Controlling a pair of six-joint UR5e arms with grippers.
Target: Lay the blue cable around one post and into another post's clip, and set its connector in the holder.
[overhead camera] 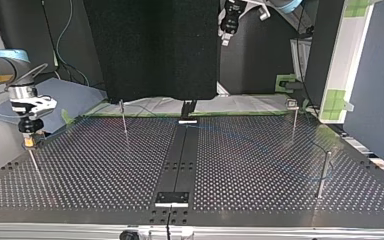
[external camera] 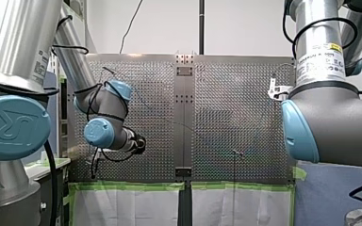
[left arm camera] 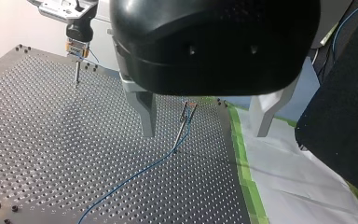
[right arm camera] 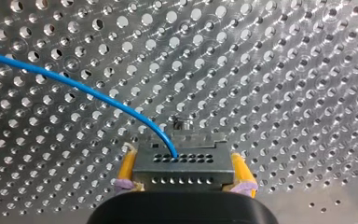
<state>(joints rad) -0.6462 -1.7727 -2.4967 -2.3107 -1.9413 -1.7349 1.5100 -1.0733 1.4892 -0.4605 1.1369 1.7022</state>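
The perforated metal tabletop (overhead camera: 260, 165) is taking up most of the scene, with green tape (left arm camera: 242, 154) running along one edge. My right arm (external camera: 330, 127) is coming in at the front view's right and my left arm (external camera: 101, 113) at its left.

My left hand (left arm camera: 205, 135) is hanging high above the tabletop, well apart from everything on it. Its two fingers (left arm camera: 145, 112) are standing spread wide with nothing between them.

My right hand (overhead camera: 29, 139) is working at the top view's left edge, sitting over the top of a thin post (overhead camera: 35, 167). Its yellow pads (right arm camera: 127, 170) are pinching the metal connector (right arm camera: 184, 163) from both sides. A small metal part (right arm camera: 182, 125) is showing just beyond the connector, but I cannot tell whether the two are touching.

A forked post (left arm camera: 182, 130) is standing near the taped edge. At the top view's right, a far post (overhead camera: 294, 120) and a nearer post (overhead camera: 323, 172) are standing well apart from both hands.

The blue cable (right arm camera: 74, 86) is leaving the connector's face in a curve and arcing away over the tabletop. In the left wrist view it is lying across the tabletop up to the forked post's foot, and blue is showing along that post up to its top. I cannot tell whether the fork is gripping it.
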